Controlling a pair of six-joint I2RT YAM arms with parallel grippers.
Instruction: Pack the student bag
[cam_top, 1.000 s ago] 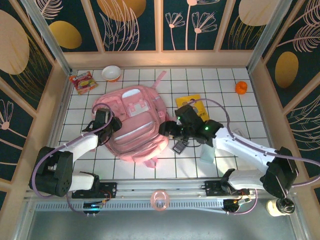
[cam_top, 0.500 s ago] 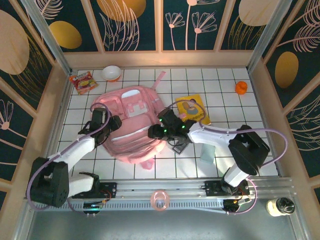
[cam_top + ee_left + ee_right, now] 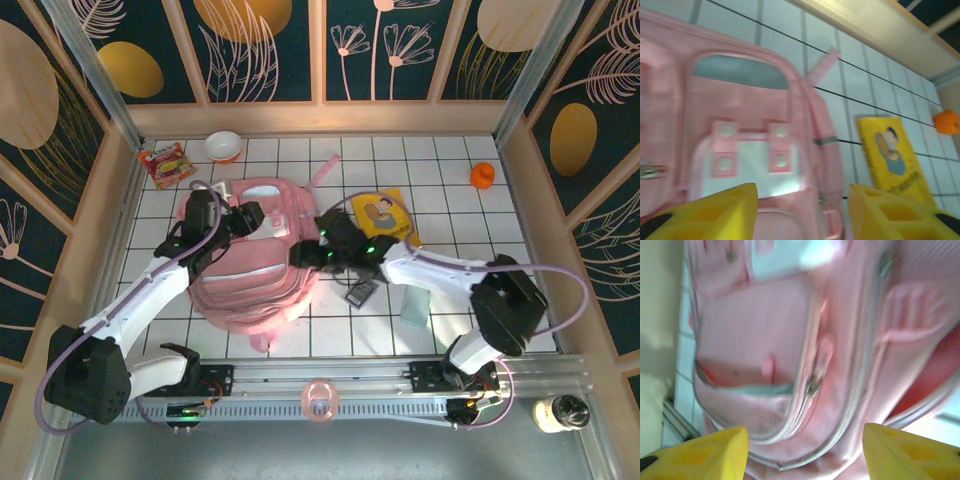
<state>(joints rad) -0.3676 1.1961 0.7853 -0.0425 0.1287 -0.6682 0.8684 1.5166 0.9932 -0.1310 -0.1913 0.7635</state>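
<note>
The student bag point(image 3: 250, 270) is a large pink backpack lying flat on the white tiled table, left of centre. My left gripper point(image 3: 243, 217) hovers over its upper part, by the pale front panel point(image 3: 747, 170). The jaws stand open, with the bag point(image 3: 740, 115) below them and nothing held in my left gripper point(image 3: 802, 200). My right gripper point(image 3: 303, 252) is at the bag's right edge. In the right wrist view my right gripper point(image 3: 805, 440) is open, close above the pink fabric and its zip lines point(image 3: 815, 382).
A yellow book point(image 3: 388, 214) lies just right of the bag, also in the left wrist view point(image 3: 892, 157). A small dark item point(image 3: 360, 293) and a pale flat item point(image 3: 413, 305) lie nearer. Bowl point(image 3: 222, 146), snack packet point(image 3: 165, 163) and orange object point(image 3: 483, 176) are at the back.
The bag has slid and turned to the left. My left gripper rose towards the bag's top and opened wider. My right gripper moved left over the bag's right side.
</note>
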